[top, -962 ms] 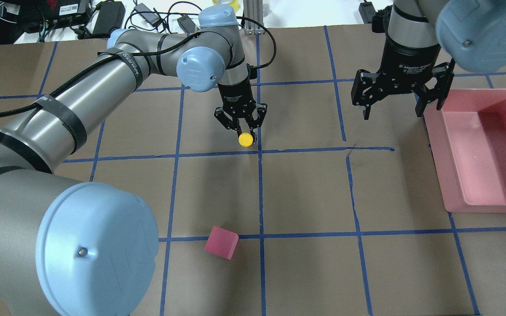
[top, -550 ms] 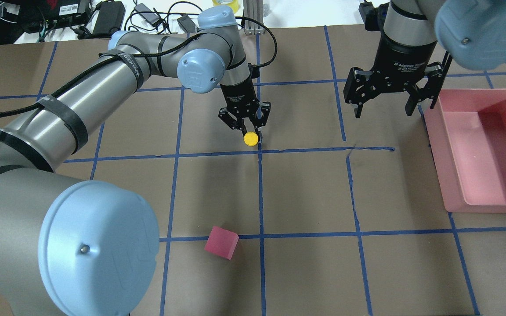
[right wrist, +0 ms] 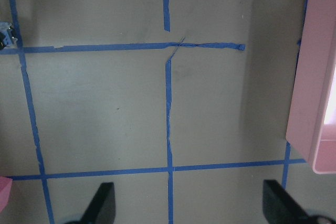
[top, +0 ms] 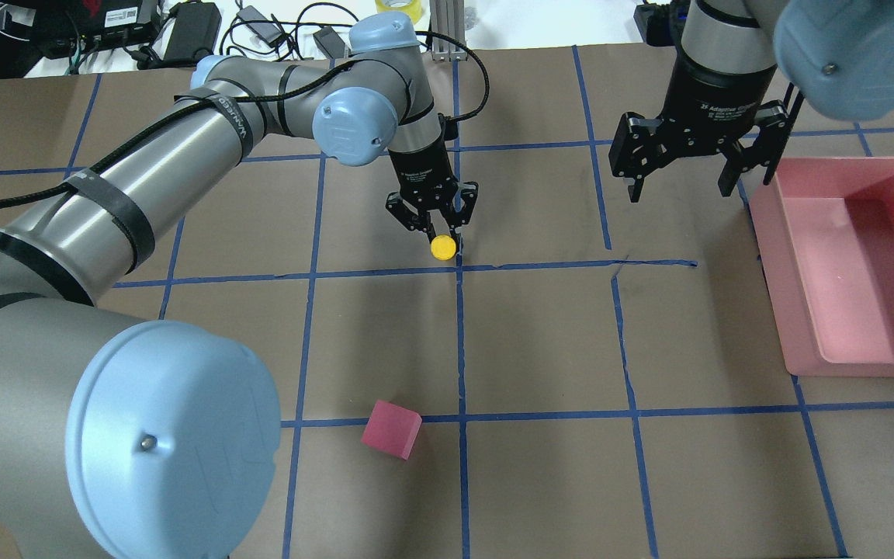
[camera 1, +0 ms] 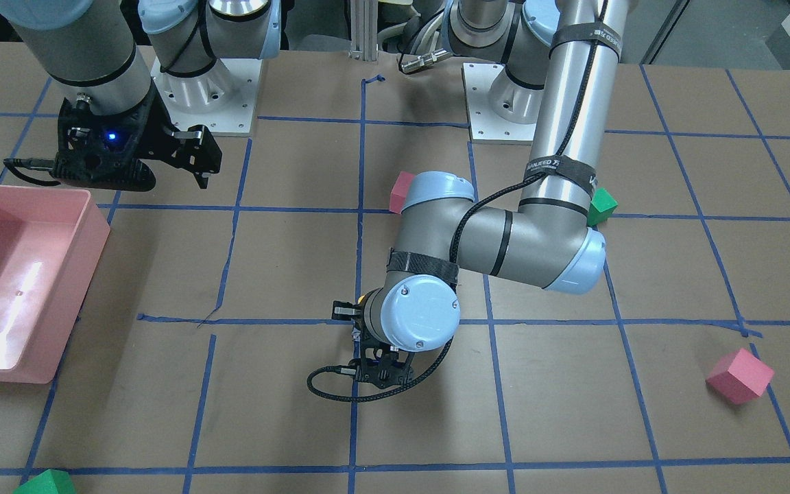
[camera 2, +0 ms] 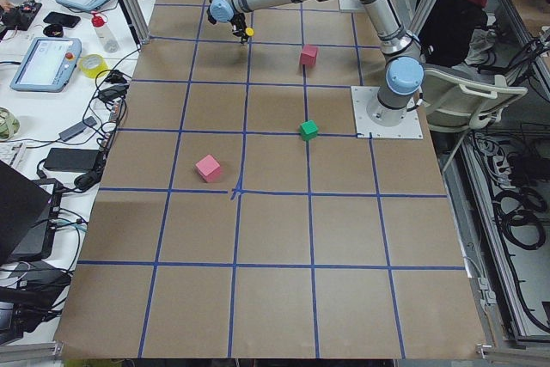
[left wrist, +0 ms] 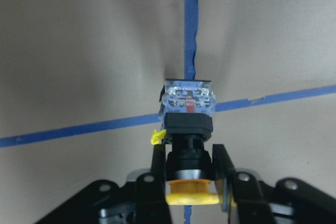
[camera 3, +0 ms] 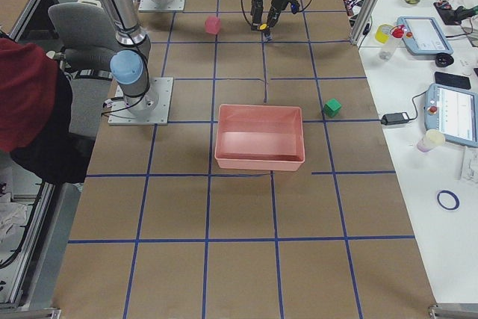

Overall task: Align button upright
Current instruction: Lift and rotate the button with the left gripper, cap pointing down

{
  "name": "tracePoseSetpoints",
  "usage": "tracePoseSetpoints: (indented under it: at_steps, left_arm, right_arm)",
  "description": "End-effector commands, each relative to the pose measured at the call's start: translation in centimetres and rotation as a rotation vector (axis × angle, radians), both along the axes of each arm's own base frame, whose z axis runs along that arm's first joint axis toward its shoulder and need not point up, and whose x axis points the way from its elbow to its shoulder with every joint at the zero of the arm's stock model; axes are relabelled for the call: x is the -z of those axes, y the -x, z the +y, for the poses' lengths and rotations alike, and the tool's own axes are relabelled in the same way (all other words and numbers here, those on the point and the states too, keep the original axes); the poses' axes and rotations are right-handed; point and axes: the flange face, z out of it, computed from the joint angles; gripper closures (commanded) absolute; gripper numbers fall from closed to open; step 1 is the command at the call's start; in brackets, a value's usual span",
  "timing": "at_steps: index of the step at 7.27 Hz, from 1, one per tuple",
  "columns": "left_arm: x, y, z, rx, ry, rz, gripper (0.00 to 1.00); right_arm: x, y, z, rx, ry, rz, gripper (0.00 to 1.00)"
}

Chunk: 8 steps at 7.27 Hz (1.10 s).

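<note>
The button [top: 443, 247] has a round yellow cap, a black body [left wrist: 189, 129] and a grey terminal base [left wrist: 188, 98]. My left gripper [top: 438, 230] is shut on it just under the cap. The cap faces up and the base points down over a crossing of blue tape lines. I cannot tell whether the base touches the table. In the front view the left wrist hides all but a sliver of yellow [camera 1: 365, 296]. My right gripper [top: 687, 180] is open and empty, raised next to the pink bin; its fingertips [right wrist: 103, 203] stand far apart.
A pink bin [top: 788, 295] stands at the right. A pink cube [top: 391, 428] lies near the front of the table. Another pink cube [camera 1: 739, 375] and two green cubes [camera 1: 601, 206] [camera 1: 45, 482] lie farther out. Cables and devices sit past the far edge.
My left gripper has shifted slightly right with the button in it. My right gripper has moved a little left and toward the far edge.
</note>
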Motion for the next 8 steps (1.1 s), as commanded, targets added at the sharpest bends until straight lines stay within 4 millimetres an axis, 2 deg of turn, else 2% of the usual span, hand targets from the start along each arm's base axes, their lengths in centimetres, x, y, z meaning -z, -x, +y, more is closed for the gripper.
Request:
tracePoseSetpoints:
  at_steps: [1, 2, 4, 5, 6, 7, 8]
  left_arm:
    - [0.3, -0.1, 0.3, -0.004, -0.054, -0.002, 0.82]
    - [1.2, 0.4, -0.7, -0.012, -0.059, 0.015, 0.84]
    - [0.8, 1.0, -3.0, -0.012, -0.078, 0.009, 0.84]
    - [2.0, 0.7, -2.7, 0.013, -0.102, -0.005, 0.84]
    - [1.9, 0.5, -2.9, 0.014, -0.099, -0.01, 0.8]
    - [1.8, 0.5, -3.0, 0.007, -0.097, -0.001, 0.59]
    - [1.6, 0.6, -3.1, 0.002, -0.091, 0.002, 0.63]
  right_arm:
    - [-0.9, 0.4, -0.3, -0.038, 0.032, -0.01, 0.0]
    - [-1.4, 0.4, -0.8, -0.037, 0.078, -0.002, 0.0]
    - [-0.8, 0.4, -1.7, -0.035, 0.083, -0.024, 0.0]
    - [-1.8, 0.1, -1.3, -0.039, 0.102, -0.022, 0.0]
    - [-1.9, 0.2, -1.2, -0.041, 0.104, -0.018, 0.0]
    - [-2.1, 0.0, -1.1, -0.044, 0.107, -0.023, 0.0]
    - [-2.0, 0.0, -1.2, -0.044, 0.106, -0.021, 0.0]
